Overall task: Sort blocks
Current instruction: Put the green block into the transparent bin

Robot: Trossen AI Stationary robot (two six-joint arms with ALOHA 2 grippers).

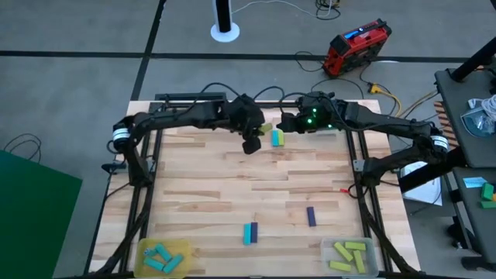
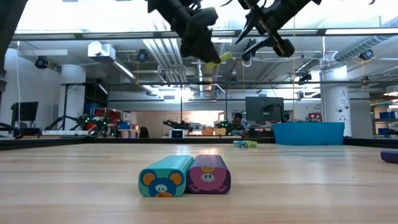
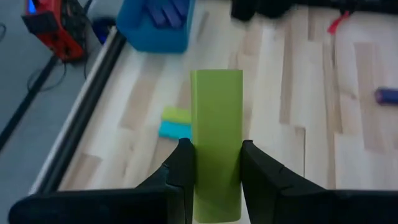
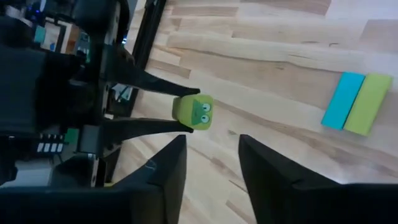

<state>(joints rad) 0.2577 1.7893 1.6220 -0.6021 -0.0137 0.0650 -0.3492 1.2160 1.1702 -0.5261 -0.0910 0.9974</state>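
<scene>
The left gripper (image 3: 214, 165) hung above the far middle of the worktop (image 1: 232, 190), its fingers (image 3: 182, 163) closed on the sides of a yellow-green block (image 3: 216, 155), which stuck out lengthwise in front of them. That raised hold looked meant for carrying or a handover, since the right gripper (image 4: 211, 158) faced it from just beside, fingers parted and empty, with the block's cartoon-face end (image 4: 194, 112) pointing toward them. I judged a pass likely, because the clear tray (image 1: 348, 255) of yellow-green blocks sat at the near right corner, on the right arm's side.

Below them, a cyan and yellow-green pair (image 1: 277, 138) lay side by side, touching. Farther forward, a cyan block (image 1: 249, 232) and a dark purple block (image 1: 311, 216) lay side by side, touching. A yellow tray (image 1: 164, 257) held cyan blocks at the near left. A blue tray (image 3: 155, 23) stood at the far edge. Nothing blocked the gap between the two grippers.
</scene>
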